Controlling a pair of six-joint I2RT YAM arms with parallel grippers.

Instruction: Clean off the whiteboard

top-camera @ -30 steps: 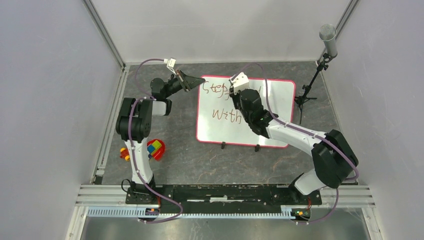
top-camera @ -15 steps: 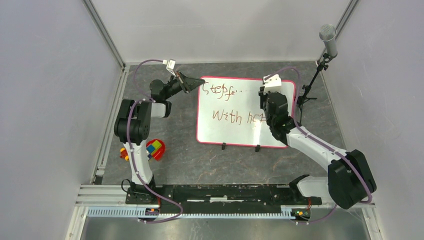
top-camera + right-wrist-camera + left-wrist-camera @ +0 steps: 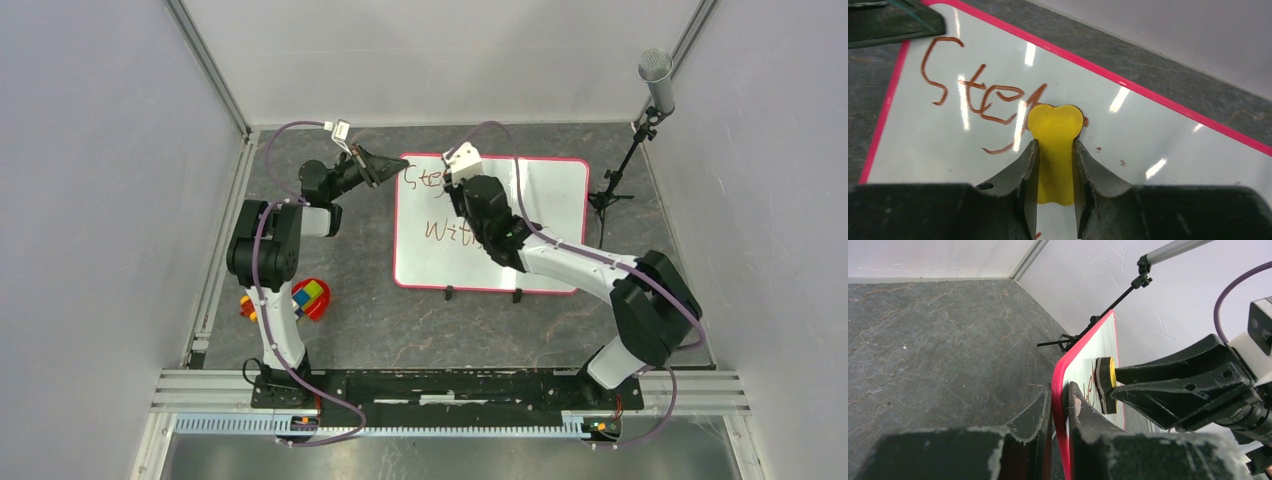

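The whiteboard (image 3: 552, 212) stands on the dark table, white with a red-pink frame and red-brown handwriting (image 3: 978, 95) on its left part. My left gripper (image 3: 386, 168) is shut on the board's frame (image 3: 1083, 350) at the top left corner, one finger on each side of the rim (image 3: 1060, 392). My right gripper (image 3: 1055, 150) is shut on a yellow eraser (image 3: 1055, 130) with a black felt pad (image 3: 1104, 390), pressed flat on the board at the end of the top word. From above, that gripper (image 3: 456, 186) covers part of the writing.
A microphone on a black stand (image 3: 640, 130) rises off the board's right edge. A red toy with coloured blocks (image 3: 310, 297) sits by the left arm. Two small black feet (image 3: 448, 292) stick out from the board's near edge. Enclosure walls surround the table.
My right gripper swept the eraser out to the board's right side, then came back left to the top line of writing. The left gripper kept its hold on the frame.
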